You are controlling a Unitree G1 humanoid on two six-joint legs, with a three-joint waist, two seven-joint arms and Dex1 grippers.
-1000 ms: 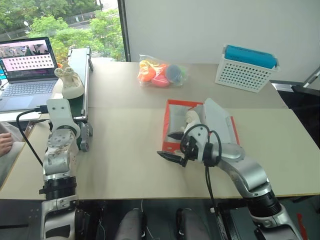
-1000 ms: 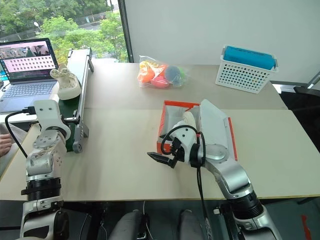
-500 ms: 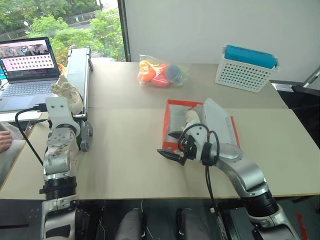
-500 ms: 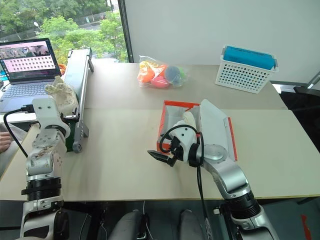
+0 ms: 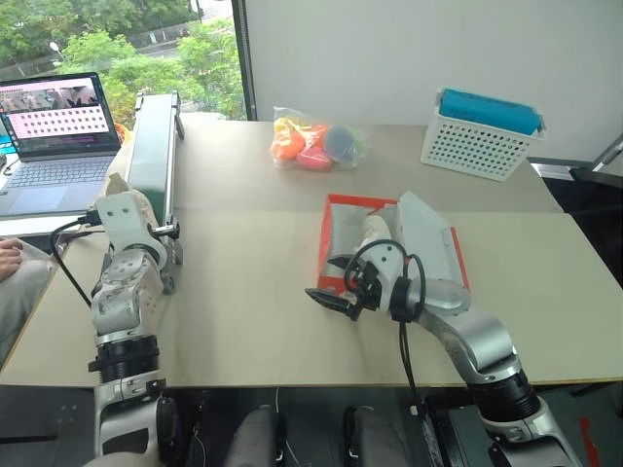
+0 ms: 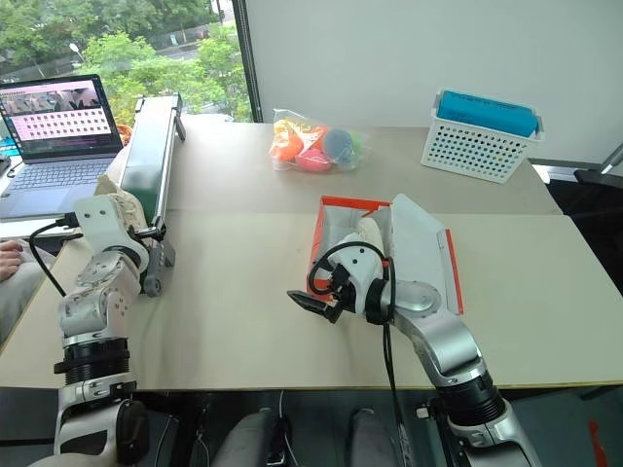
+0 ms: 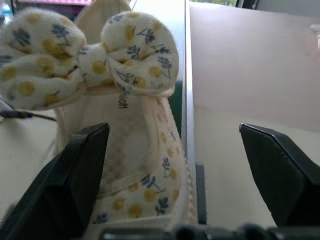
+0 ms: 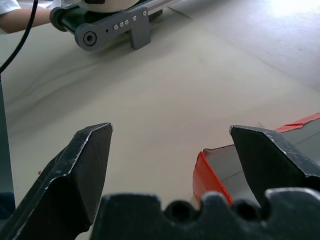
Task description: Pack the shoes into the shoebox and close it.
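A cream shoe (image 7: pixel 125 125) with a yellow-and-blue flowered bow lies at the near end of the green conveyor belt (image 5: pixel 151 146). My left gripper (image 7: pixel 173 127) is open with the shoe between its fingers; one finger (image 7: pixel 75 170) is close against the shoe's side and the other stands well apart. From the head, the shoe (image 6: pixel 122 204) peeks out behind my left wrist. The orange-red shoebox (image 5: pixel 336 209) sits mid-table with its lid (image 5: pixel 428 243) tilted up, and another cream shoe (image 5: pixel 373 229) lies inside. My right gripper (image 5: pixel 331 300) hangs open and empty at the box's near left corner.
A clear bag of colourful toys (image 5: pixel 311 141) lies at the back centre. A white perforated basket (image 5: pixel 482 131) stands at the back right. An open laptop (image 5: pixel 54 126) sits left of the conveyor, and a person's hand (image 5: pixel 10 255) rests at the far left edge.
The shoe has come down the conveyor to its near end and now sits between my left gripper's fingers. My left hand has dipped and rolled a little. The right arm has kept still.
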